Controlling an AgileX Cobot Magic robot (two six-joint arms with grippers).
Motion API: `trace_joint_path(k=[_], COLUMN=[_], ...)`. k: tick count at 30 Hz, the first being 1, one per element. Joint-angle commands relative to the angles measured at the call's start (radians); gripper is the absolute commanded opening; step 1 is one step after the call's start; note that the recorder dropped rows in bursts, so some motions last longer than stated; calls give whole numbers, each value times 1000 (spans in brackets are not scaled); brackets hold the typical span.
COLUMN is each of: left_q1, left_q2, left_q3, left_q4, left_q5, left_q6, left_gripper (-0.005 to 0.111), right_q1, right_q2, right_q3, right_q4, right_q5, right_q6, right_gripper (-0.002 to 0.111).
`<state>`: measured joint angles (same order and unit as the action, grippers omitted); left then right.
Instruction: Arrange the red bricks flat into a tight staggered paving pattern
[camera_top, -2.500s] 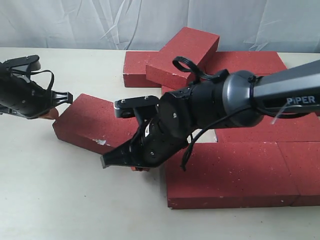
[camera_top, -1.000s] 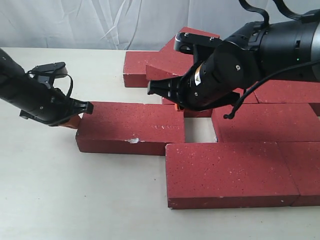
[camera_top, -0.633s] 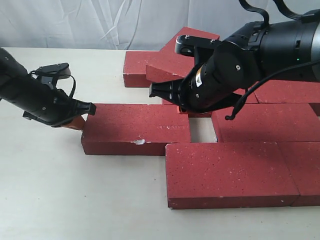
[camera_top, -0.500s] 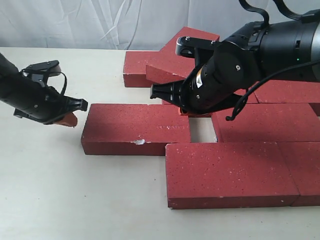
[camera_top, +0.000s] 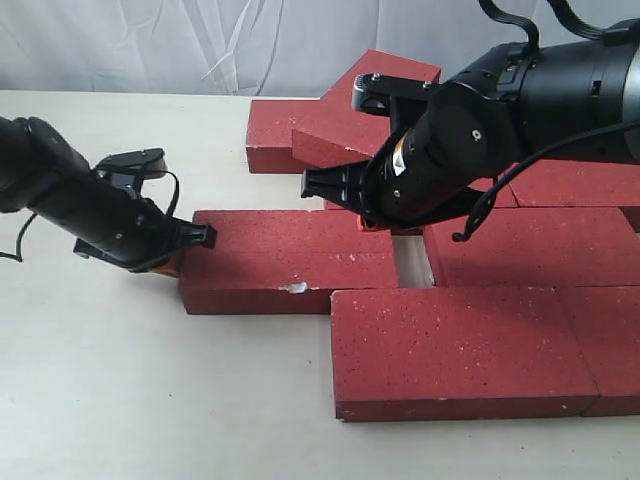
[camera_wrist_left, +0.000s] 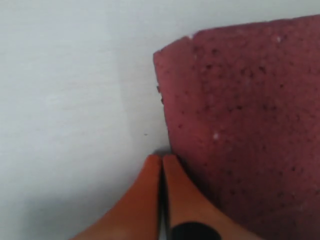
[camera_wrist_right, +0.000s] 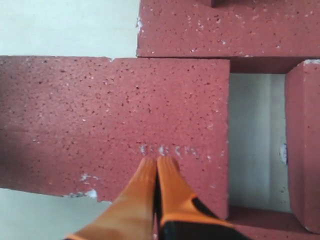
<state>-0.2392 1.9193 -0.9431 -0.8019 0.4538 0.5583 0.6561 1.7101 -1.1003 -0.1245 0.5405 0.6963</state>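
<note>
A loose red brick (camera_top: 290, 260) lies flat in the middle row, with a white chip on its front edge. My left gripper (camera_top: 172, 262) (camera_wrist_left: 161, 159) is shut and empty, its orange fingertips pressed against that brick's left end (camera_wrist_left: 240, 140). My right gripper (camera_top: 370, 222) (camera_wrist_right: 157, 162) is also shut and empty, with its tips over the right part of the same brick (camera_wrist_right: 125, 115). A narrow gap (camera_top: 410, 262) (camera_wrist_right: 255, 140) separates this brick from the neighbouring brick (camera_top: 520, 245) in its row. Front-row bricks (camera_top: 455, 345) lie tight against it.
More red bricks lie at the back (camera_top: 285, 135), and one tilted brick (camera_top: 365, 100) is propped on top of them. The pale table (camera_top: 120, 400) stretches left and front. A white cloth backdrop (camera_top: 200, 45) hangs behind.
The left gripper pulled back briefly, then came in and pushed the loose brick rightwards, straightening it and narrowing the gap. The right arm rose earlier from the brick's front and has since held still.
</note>
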Motion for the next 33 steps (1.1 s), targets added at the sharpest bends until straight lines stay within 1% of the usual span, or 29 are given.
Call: trace_joint_path(k=[1,4,12,14,16,18,21,29,32,33], left_q1=[-56,-73,-80,-84,-84,-84,-84,-81,-54,-35], left_q2=[13,13,13,13,13,13,13,13,13,13], left_q3=[-2,-2,-2,-2,-2,-2,-2,-2,-2,-2], left_q4=[-60,-79,-139,-195,-280,-332,-367,-353,-300,-261], left_q5=[-12,-12,-7,2,32,63,83,81,72,72], left_q6=[31,38,74,123,199,249,272,270,214,187], left_gripper=[0,0,0,0,0,0,0,0,0,0], right_q1=[-5,-5,-5,-5,-5,-5,-5,-5,-5,-5], right_q2=[-7,-7,-7,-7,-7,-7,-7,-7,-7,-7], right_q3=[-2,-2,-2,-2,-2,-2,-2,-2,-2,-2], right_q4=[-12,-14,-13,-13,-20,-26,-26,-26,-7,1], right_q5=[8,8,6,6,6,6,6,6,5,5], right_q6=[0,0,0,0,0,0,0,0,0,-5], right_gripper=[-1,-1,-1,-1,-1,-1,-1,-1,-1,-1])
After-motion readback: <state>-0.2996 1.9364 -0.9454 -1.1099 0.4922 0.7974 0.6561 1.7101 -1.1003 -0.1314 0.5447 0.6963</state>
